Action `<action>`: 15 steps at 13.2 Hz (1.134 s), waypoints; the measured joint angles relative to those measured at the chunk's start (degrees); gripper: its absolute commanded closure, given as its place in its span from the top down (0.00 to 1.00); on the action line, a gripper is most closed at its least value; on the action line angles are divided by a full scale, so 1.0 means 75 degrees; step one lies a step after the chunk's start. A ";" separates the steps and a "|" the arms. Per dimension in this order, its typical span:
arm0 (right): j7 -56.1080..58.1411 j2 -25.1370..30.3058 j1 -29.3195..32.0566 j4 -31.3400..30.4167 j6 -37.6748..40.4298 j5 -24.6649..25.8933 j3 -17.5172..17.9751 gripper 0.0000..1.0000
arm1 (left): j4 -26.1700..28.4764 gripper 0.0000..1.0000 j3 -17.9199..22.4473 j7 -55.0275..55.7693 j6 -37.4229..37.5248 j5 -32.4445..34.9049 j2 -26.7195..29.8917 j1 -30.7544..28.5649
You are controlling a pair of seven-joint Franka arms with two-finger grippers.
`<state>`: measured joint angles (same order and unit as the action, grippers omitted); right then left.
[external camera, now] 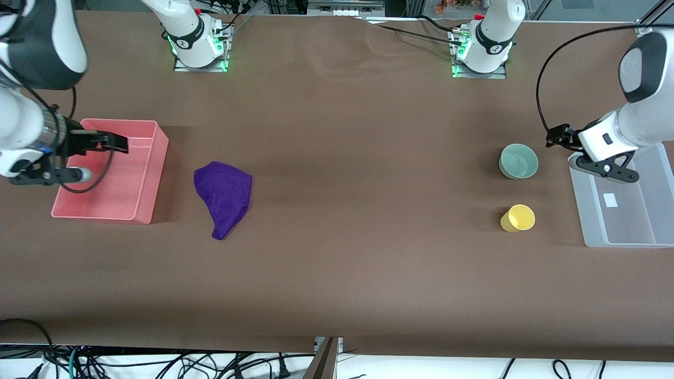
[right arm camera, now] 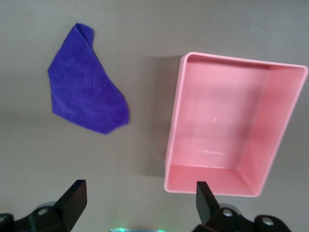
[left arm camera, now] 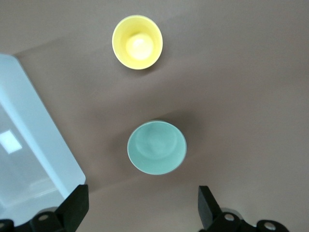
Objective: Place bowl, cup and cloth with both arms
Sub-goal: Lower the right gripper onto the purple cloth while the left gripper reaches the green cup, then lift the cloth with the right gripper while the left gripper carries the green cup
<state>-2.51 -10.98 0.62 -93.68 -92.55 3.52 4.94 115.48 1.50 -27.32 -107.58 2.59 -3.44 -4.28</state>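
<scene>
The mint-green bowl [external camera: 518, 161] stands upright toward the left arm's end of the table; it also shows in the left wrist view [left arm camera: 156, 147]. The yellow cup [external camera: 517, 218] [left arm camera: 137, 42] stands upright, nearer to the front camera than the bowl. The purple cloth [external camera: 224, 196] [right arm camera: 86, 92] lies flat beside the pink bin. My left gripper [external camera: 554, 138] [left arm camera: 142, 209] is open and empty, held high beside the bowl and the clear bin. My right gripper [external camera: 117, 143] [right arm camera: 137, 203] is open and empty, held high by the pink bin's edge.
An empty pink bin [external camera: 154, 179] [right arm camera: 212, 186] sits at the right arm's end. An empty clear plastic bin [external camera: 626, 226] [left arm camera: 29, 145] sits at the left arm's end, beside the bowl and cup. Brown tabletop lies between the cloth and the bowl.
</scene>
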 measured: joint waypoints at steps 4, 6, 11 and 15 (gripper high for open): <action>-0.0905 -0.0281 -0.0042 -0.1545 -0.2206 0.0001 0.0522 1.00 | 0.2080 0.93 0.0003 -0.1939 -0.3114 0.0005 -0.0437 -0.0432; -0.1333 -0.0600 -0.0275 -0.2095 -0.3020 0.0002 0.0575 1.00 | 0.2422 0.78 0.0002 -0.2800 -0.4115 0.0006 -0.1032 -0.0558; -0.1941 -0.1635 -0.0733 -0.2500 -0.4616 0.0017 0.0591 1.00 | 0.2394 0.00 -0.0006 -0.3756 -0.5372 0.0006 -0.2139 -0.0651; -0.2054 -0.2432 -0.0890 -0.2951 -0.6050 0.0020 0.0593 1.00 | 0.2300 0.00 -0.0019 -0.3853 -0.5379 0.0006 -0.2116 -0.0651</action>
<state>-17.92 -29.21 -6.06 -115.81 -137.93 3.67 9.39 132.73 1.36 -56.22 -147.93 2.64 -19.30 -9.16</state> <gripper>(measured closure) 0.000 0.881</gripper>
